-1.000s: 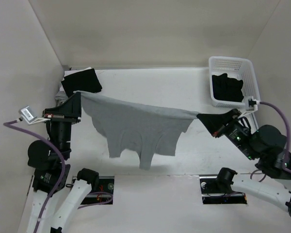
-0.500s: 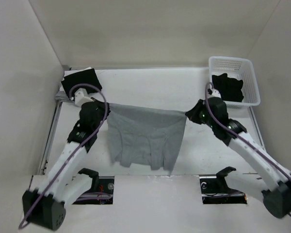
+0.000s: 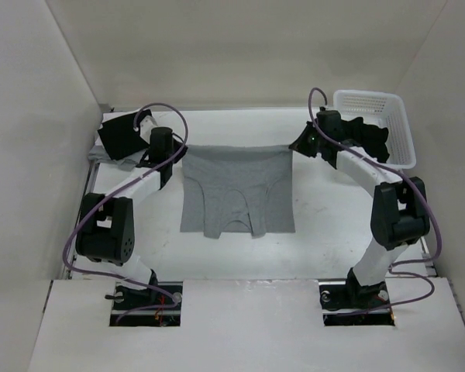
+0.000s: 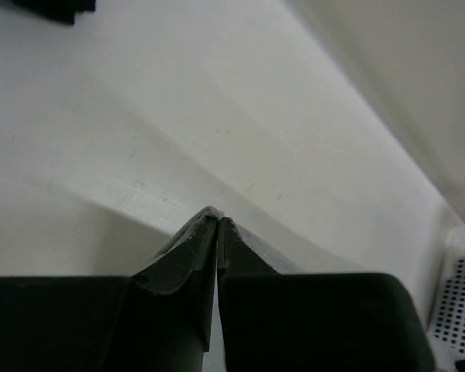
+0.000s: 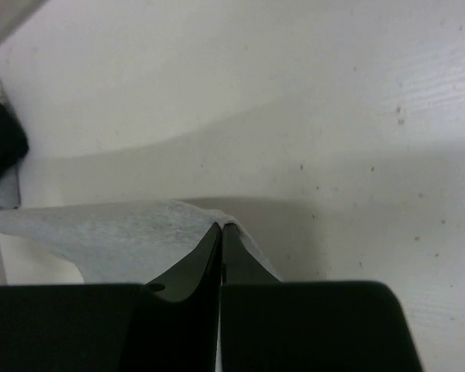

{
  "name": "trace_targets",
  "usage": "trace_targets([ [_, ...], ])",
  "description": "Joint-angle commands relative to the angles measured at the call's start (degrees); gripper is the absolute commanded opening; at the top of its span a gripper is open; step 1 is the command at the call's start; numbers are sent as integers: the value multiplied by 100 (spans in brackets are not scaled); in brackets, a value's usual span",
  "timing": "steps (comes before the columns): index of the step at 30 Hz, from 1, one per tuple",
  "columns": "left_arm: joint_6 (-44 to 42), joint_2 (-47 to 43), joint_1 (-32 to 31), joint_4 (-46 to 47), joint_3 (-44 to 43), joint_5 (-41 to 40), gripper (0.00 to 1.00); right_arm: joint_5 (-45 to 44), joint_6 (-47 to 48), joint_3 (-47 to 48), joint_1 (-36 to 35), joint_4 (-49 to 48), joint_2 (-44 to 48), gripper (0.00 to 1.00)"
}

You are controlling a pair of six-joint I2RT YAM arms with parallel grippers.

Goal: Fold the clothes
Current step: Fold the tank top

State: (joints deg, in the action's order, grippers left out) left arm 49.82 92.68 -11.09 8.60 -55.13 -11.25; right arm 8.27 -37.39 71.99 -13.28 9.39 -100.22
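The light grey shirt [image 3: 236,190] lies spread on the table's middle, its far edge pulled taut between both arms. My left gripper [image 3: 180,152] is shut on the shirt's far left corner; in the left wrist view [image 4: 216,219] a sliver of grey cloth [image 4: 187,227] wraps the closed tips. My right gripper [image 3: 294,146] is shut on the far right corner; the right wrist view [image 5: 221,226] shows grey cloth [image 5: 108,232] draped over the closed tips. A black garment [image 3: 126,130] sits at the far left. More black clothes [image 3: 366,138] fill the basket.
A white lattice basket [image 3: 399,128] stands at the far right corner, close to my right arm; its wall shows in the left wrist view [image 4: 461,302]. White walls enclose the table on the left, back and right. Purple cables loop above both arms.
Both arms have stretched far forward toward the back of the table, carrying the shirt's edge with them. The shirt went from hanging in the air to lying on the table.
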Motion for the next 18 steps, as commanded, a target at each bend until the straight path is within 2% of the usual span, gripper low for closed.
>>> trace_targets([
  [1,97,-364,33,485,-236,175,1,96,187,256,23,-227,380,1],
  [11,379,-1901,-2,669,1644,307,3,-45,-5,-1818,-48,-815,1715,2],
  [18,370,-3316,-55,213,2594,641,3,-247,-58,-2943,-109,-807,2796,2],
])
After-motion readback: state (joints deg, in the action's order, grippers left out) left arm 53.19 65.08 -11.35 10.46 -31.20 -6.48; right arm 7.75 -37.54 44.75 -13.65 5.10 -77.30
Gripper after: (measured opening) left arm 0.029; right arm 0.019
